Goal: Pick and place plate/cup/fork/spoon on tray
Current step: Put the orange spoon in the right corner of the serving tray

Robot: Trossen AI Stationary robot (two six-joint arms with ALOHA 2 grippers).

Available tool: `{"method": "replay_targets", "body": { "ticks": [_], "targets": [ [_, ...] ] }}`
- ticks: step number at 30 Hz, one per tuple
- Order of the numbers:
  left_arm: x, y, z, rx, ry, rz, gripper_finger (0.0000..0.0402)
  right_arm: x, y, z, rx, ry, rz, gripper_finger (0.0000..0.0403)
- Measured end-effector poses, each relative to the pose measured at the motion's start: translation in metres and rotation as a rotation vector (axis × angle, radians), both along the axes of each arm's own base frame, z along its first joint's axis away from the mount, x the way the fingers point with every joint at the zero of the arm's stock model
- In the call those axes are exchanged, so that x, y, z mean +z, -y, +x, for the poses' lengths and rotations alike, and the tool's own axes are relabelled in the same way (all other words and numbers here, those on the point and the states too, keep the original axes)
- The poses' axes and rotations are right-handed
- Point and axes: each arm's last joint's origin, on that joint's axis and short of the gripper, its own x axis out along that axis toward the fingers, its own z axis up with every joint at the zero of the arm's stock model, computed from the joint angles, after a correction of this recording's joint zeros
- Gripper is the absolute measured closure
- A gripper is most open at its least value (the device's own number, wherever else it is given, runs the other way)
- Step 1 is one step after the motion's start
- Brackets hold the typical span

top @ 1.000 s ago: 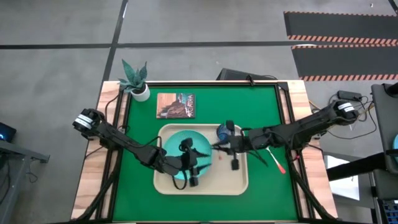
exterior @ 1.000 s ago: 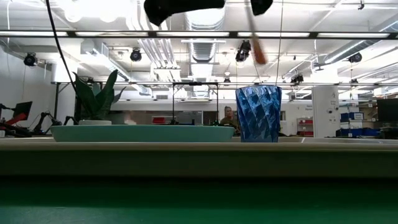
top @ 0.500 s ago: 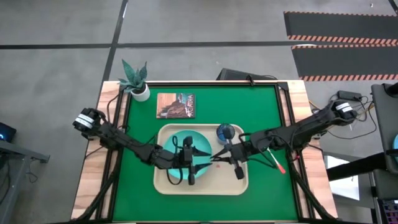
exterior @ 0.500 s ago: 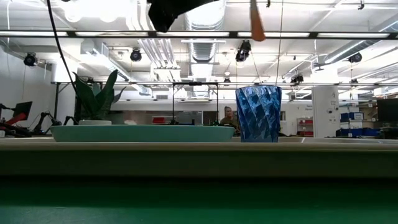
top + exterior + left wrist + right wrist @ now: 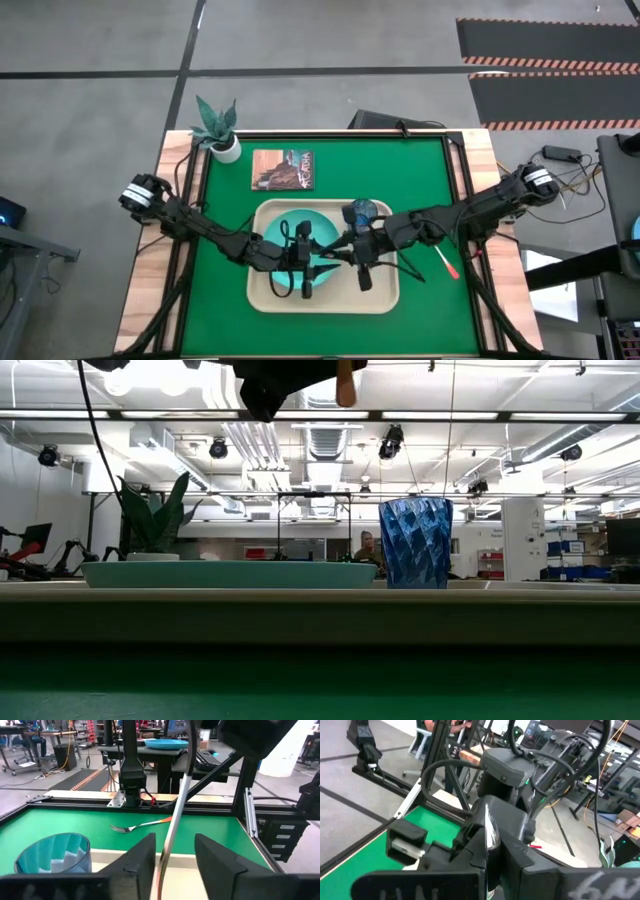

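- At the far left corner of the bench (image 5: 230, 215) we see a white pot with a green plant (image 5: 219, 127), and just right of it a small brown picture card (image 5: 284, 169) lying flat on the green surface.
- The left gripper (image 5: 306, 288) hangs over the left half of the tray (image 5: 262, 292), above the right edge of the turquoise plate (image 5: 330, 222); in the left wrist view its fingers (image 5: 141, 857) stand narrowly apart with the spoon's shaft rising between them, and we cannot tell whether they touch it.
- The plate lies flat on the tray's left half, with the tray itself sitting in the middle of the bench.
- The spoon (image 5: 490, 831) is held upright in the right gripper (image 5: 363, 281), bowl uppermost as the right wrist view shows it; in the low view its red-orange handle end shows at the top of the picture, clear above the dishes.
- The right gripper is clamped on the spoon over the middle of the tray, just right of the left gripper.
- The dark blue cup (image 5: 362, 212) stands upright on the tray near its far edge, just right of the plate.
- The fork (image 5: 441, 259) lies on the green bench to the right of the tray, off it, with its red-orange handle pointing toward the near right.
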Motion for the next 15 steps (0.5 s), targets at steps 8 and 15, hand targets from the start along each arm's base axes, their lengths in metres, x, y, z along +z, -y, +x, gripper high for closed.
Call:
{"method": "replay_targets", "body": {
  "ticks": [8, 15],
  "targets": [
    [-0.0008, -0.0006, -0.0003, 0.012, -0.001, 0.008, 0.0393, 0.0059, -0.0016, 0.0045, 0.002, -0.025, -0.019, 0.0377],
    [0.0002, -0.0012, -0.0007, 0.042, 0.017, -0.004, 0.0401, 0.0082, 0.0004, 0.0038, -0.061, -0.014, 0.016, 0.0298]
  ]
}}
